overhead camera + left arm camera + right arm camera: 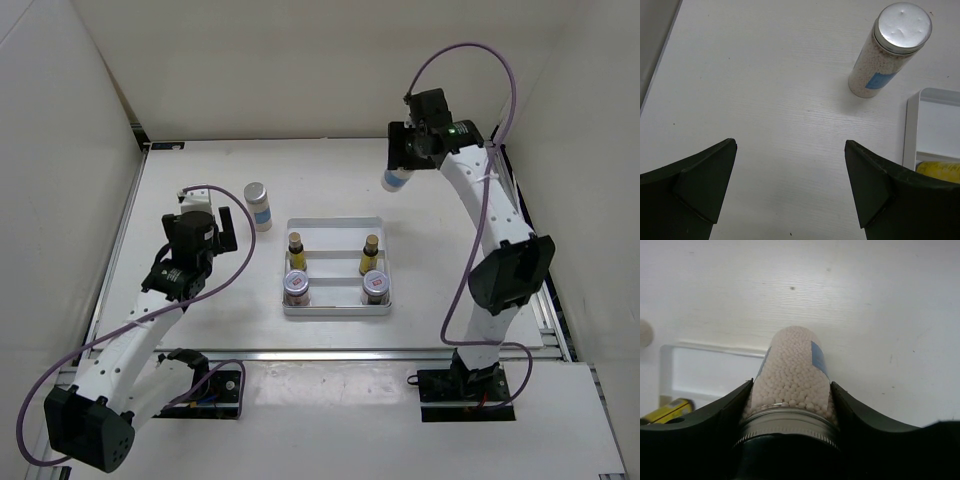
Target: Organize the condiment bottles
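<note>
My right gripper (400,170) is shut on a white bottle (792,375) with a silver cap and blue label, held above the table behind the tray's right corner; it also shows in the top view (397,179). A second white bottle (258,205) stands left of the tray, also in the left wrist view (890,47). Two slim yellow-labelled bottles (295,249) (370,253) and two squat silver-lidded jars (297,286) (375,285) stand in the white tray (336,312). My left gripper (790,170) is open and empty, short of the standing white bottle.
White walls close in the table on the left, back and right. A metal rail (350,353) runs along the near edge. The tray's left rim shows in the left wrist view (911,130).
</note>
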